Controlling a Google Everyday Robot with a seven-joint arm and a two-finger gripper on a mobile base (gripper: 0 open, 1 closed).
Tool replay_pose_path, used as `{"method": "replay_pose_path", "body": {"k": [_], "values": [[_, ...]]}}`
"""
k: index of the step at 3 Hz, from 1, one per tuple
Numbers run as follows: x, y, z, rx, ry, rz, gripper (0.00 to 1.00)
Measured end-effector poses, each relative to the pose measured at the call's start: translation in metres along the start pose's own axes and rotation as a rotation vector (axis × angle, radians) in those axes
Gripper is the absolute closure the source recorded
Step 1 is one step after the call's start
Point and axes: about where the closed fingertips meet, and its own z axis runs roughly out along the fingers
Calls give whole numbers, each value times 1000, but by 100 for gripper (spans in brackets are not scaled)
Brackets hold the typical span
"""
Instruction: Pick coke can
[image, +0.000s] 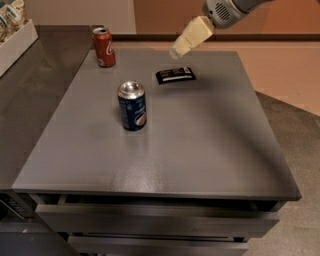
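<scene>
While the coke can (104, 47) stands upright at the far left corner of the tabletop (200, 145), the hand (178, 49) hangs in the air over the far edge, well apart from the can and to its right. Whether the hand is released or clenched cannot be told from this view. Nothing is seen held in it.

Findings on progress: no part of the pick appears done. The can rests on the tabletop, untouched, with clear space around it. By my assessment the approach is only at its start. The sideways travel toward the can, the descent, the grasp and the lift are all outstanding.

Other items noted: a blue Pepsi can (132, 106) stands upright nearer the middle of the tabletop, apart from the red one and not the item wanted. A flat black packet (175, 75) lies below and just in front of the hand. Neither is judged to block a direct path leftward along the far edge.
</scene>
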Motion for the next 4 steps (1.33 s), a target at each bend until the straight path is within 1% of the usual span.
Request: {"method": "replay_pose_path", "body": {"k": [1,2,3,4], "values": [[-11,-1,18,9,-46,55,0],[-22,-3,34,36,-112,115,0],[-37,-6,52,91,-194,144,0],[-37,-6,52,91,-192,143,0]]}}
